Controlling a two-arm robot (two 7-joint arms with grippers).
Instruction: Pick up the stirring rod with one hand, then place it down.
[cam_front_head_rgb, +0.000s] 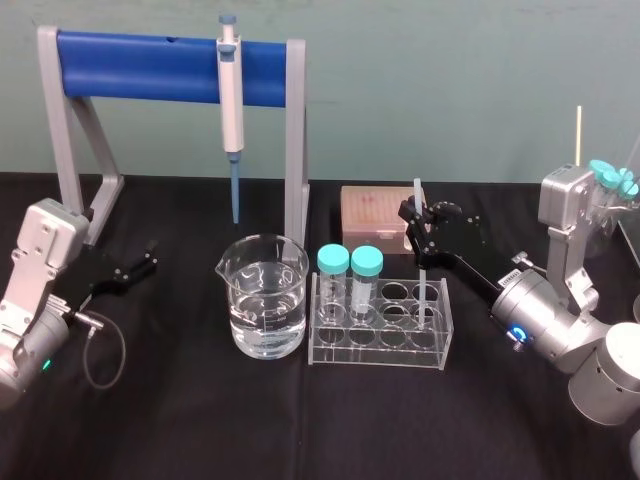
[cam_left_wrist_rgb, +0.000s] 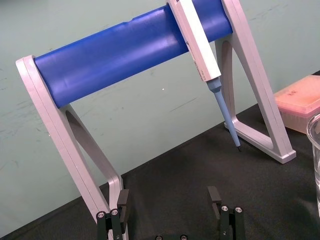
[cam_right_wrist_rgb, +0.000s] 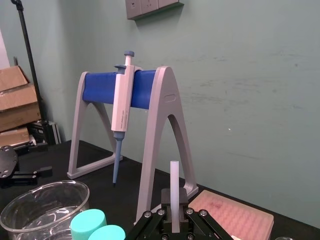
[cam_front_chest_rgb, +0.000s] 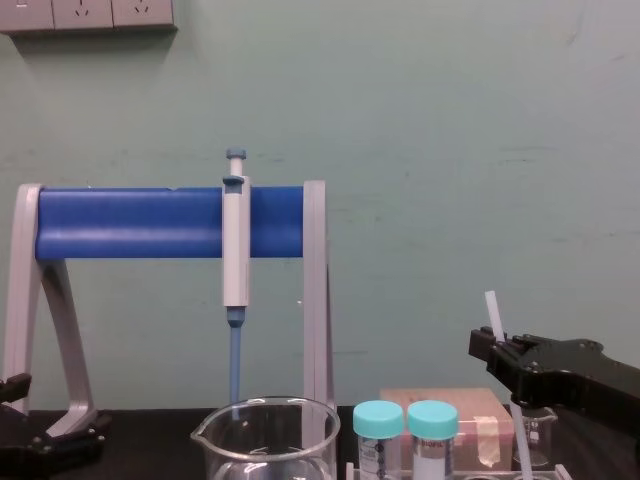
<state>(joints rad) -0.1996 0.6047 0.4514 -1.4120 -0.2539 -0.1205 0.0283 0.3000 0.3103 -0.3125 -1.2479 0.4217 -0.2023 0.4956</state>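
Observation:
The stirring rod (cam_front_head_rgb: 418, 200) is a thin white translucent stick standing nearly upright, and its lower part reaches down into the clear tube rack (cam_front_head_rgb: 380, 345). My right gripper (cam_front_head_rgb: 420, 228) is shut on the rod a little below its top end. In the right wrist view the rod (cam_right_wrist_rgb: 174, 185) rises between the two black fingers of the right gripper (cam_right_wrist_rgb: 174, 212). The chest view shows the rod (cam_front_chest_rgb: 492, 312) sticking up above the right gripper (cam_front_chest_rgb: 497, 350). My left gripper (cam_front_head_rgb: 148, 263) rests at the left near the stand's leg, and in its wrist view this gripper (cam_left_wrist_rgb: 169, 200) is open with nothing in it.
A glass beaker (cam_front_head_rgb: 265, 295) of water stands left of the rack. Two teal-capped tubes (cam_front_head_rgb: 349, 262) sit in the rack's left holes. A pink tip box (cam_front_head_rgb: 375, 215) lies behind the rack. The grey stand with a blue bar (cam_front_head_rgb: 140, 65) holds a pipette (cam_front_head_rgb: 231, 100) at the back.

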